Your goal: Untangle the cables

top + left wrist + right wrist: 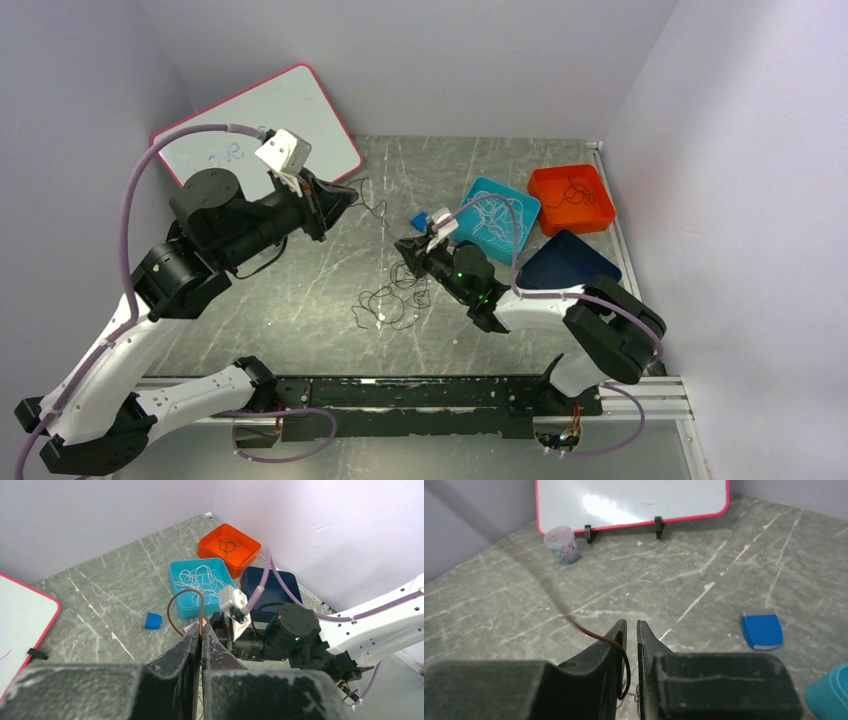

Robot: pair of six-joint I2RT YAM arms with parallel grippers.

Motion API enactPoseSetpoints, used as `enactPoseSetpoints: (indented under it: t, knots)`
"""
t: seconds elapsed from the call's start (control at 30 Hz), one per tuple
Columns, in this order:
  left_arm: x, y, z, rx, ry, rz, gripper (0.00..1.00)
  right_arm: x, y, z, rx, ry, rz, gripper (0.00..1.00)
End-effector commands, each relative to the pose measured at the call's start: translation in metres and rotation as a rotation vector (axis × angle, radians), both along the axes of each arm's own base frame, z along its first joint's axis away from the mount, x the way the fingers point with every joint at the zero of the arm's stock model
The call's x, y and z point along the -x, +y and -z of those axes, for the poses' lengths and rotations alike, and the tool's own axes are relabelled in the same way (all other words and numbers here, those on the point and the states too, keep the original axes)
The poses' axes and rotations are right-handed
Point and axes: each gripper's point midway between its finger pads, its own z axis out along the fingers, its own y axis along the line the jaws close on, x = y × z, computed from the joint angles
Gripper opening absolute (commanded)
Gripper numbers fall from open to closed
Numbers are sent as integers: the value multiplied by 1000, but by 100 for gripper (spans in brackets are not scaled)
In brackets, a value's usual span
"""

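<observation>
Already, white cables (200, 577) in teal tray (192, 611)

You see tabletop (300, 290): grey stone-look, scratched, faint sheen. Next, orange tray (212, 550) and teal tray (175, 582): smooth moulded plastic, slight gloss. Then whiteboard (624, 500): glossy face. Your left gripper (201, 630): fingers matt black, scuffed whitish. Its brown cable (594, 635): smooth, shiny sheath.

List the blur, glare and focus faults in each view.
Right wrist: the brown cable blurs into a faint streak toward the upper left; glare brightens part of the whiteboard. Left wrist: the left tool fills the foreground dark and soft, while the orange tray is crisp. Top external: even light, but the cable tangle barely resolves.
</observation>
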Motion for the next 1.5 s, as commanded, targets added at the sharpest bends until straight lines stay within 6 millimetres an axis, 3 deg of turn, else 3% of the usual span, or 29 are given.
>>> enactPoseSetpoints:
  t: [0.0,0.23,0.4,0.53,0.63,0.73,0.8,0.93,1.1,1.33,1.47]
  knots:
    - [1,13,-17,10,-34,-49,7,5,-17,6,15,23,45,17]
    - [7,28,-29,-31,-68,-76,7,15,-36,43,170,81,55,23]
    - [8,45,-41,-32,-86,-137,7,20,-46,62,240,130,68,36]
    - [7,59,-49,-45,-107,-193,7,23,-49,68,271,148,71,44]
    - [8,59,-52,-56,-122,-182,7,24,-49,57,259,118,67,49]
    - [13,48,-49,-67,-127,-115,7,24,-47,32,226,47,49,52]
    - [16,42,-46,-72,-125,-78,7,25,-43,5,190,-13,24,52]
    - [21,36,-35,-77,-112,-31,7,38,-36,-72,65,-167,-55,55]
    - [22,24,-16,-84,-81,19,7,63,-37,-143,-31,-350,-150,62]
    - [10,-3,17,-104,-40,83,7,85,-43,-204,-22,-602,-210,65]
    - [-1,-14,32,-114,-15,86,7,88,-40,-218,34,-664,-237,66]
